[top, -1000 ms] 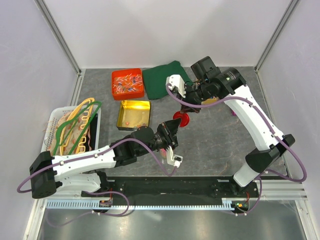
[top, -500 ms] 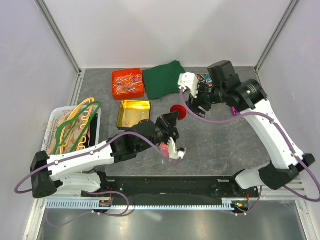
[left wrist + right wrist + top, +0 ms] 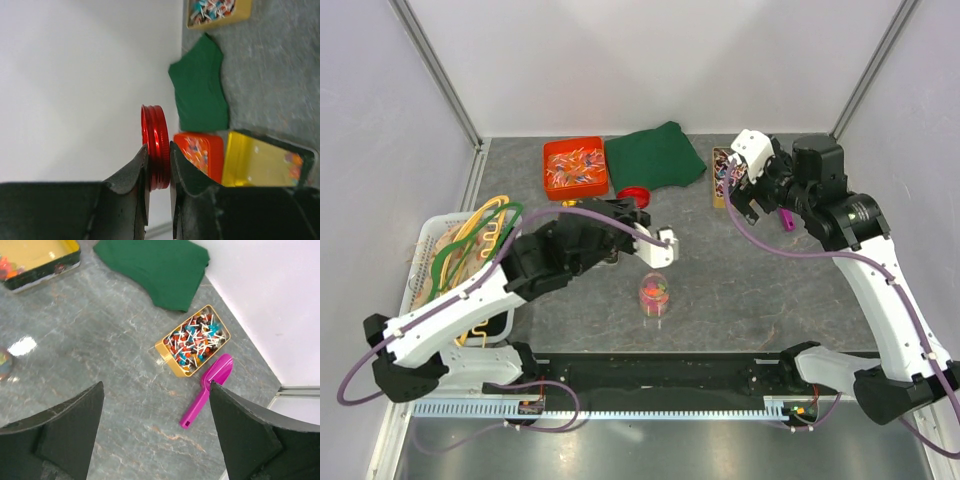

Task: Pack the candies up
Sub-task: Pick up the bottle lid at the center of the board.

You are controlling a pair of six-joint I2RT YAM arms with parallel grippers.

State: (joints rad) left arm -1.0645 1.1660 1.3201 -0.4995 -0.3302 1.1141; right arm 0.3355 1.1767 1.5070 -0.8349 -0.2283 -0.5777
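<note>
Near the back of the tabletop (image 3: 750, 290), the left hand (image 3: 159, 150) pinches a red screw lid (image 3: 155, 130) on edge, both fingers pressed against its flat faces, raised beside the green cloth (image 3: 655, 158) and the orange box (image 3: 575, 165). The candies (image 3: 656, 287) sit mostly in a small clear jar (image 3: 655, 302) standing alone and uncapped near the middle front, with a few pieces left in the yellow tin (image 3: 255, 160). Holding the lid by its faces leaves the rim free, probably so it can be set on the jar's mouth. The right hand (image 3: 155, 390) hangs spread wide and empty above a gold tin of lollipops and a purple scoop (image 3: 207, 387), apparently drawn clear to give the left arm room. A second earlier both hands met at the lid over mid-table; since then the right has let go and swung to the back right, the left has carried the lid back and leftward, and the jar, then under the left arm, stands exposed.
</note>
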